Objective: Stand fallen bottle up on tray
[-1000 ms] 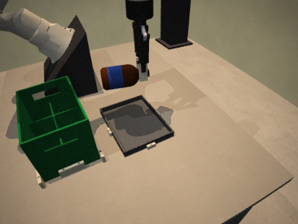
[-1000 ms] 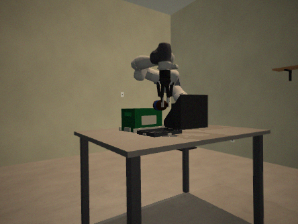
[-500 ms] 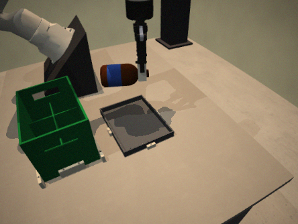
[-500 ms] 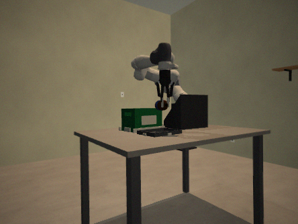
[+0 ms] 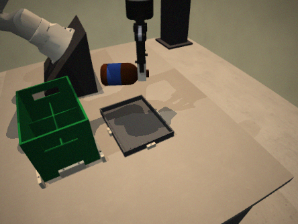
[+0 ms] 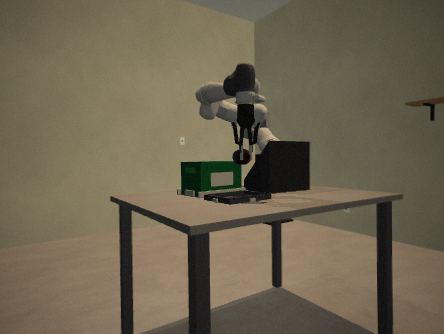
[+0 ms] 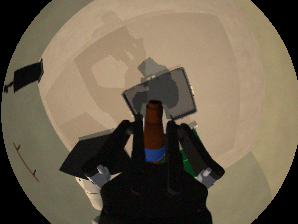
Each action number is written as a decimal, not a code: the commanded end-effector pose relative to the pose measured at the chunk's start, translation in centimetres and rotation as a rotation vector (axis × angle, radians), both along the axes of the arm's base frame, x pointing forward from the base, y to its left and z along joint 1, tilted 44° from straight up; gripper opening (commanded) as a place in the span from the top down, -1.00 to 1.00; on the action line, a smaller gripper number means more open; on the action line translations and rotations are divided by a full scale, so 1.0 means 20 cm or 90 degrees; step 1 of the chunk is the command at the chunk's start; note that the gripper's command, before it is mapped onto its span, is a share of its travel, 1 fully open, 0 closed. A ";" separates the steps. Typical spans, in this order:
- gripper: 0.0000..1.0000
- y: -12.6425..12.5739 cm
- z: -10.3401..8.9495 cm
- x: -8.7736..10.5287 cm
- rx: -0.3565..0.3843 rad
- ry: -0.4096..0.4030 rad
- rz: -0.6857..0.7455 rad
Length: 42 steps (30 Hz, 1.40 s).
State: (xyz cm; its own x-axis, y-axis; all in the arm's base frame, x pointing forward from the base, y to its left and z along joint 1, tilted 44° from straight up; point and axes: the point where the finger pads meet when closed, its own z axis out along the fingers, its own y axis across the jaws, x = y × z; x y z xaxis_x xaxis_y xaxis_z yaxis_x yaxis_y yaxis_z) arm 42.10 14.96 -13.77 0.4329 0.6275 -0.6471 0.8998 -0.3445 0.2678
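My fingers (image 5: 142,74) (image 6: 246,156) are clamped on the neck of the brown bottle (image 5: 127,74) (image 6: 244,157) (image 7: 155,130), one on each side. It lies level in my grip, blue label round its body, raised off the tray (image 5: 137,149) (image 6: 235,200) (image 7: 190,89) and, as the top view shows it, beyond the tray's far edge.

I judge the lift done and the righting in hand. Next I should turn the bottle until its base points down, bring it over the tray, lower it until the base sits flat, and only then let go. The heavy end hangs out from the neck, so it could swing or slip as I turn. If I come down tilted, I may knock the rim or push the loose tray.

The tray itself, a shallow dark one with a low rim, has nothing standing in it, only shadow across its floor. Beside the tray, a little apart from it, stands the green crate (image 5: 80,147) (image 6: 206,170) (image 7: 187,162), upright and open-topped. Dividers split it into cells; I see no bottle in them, though their bottoms are partly hidden. Beyond the tray rises the dark wedge-shaped mount (image 5: 84,67) (image 6: 290,167) (image 7: 92,155).
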 end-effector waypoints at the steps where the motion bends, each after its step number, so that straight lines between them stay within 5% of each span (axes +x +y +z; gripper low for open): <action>1: 1.00 0.01 0.00 0.00 0.001 -0.011 -0.010; 29: 1.00 0.01 0.00 0.00 0.001 -0.013 -0.012; 42: 1.00 0.01 0.00 0.00 -0.003 -0.069 -0.069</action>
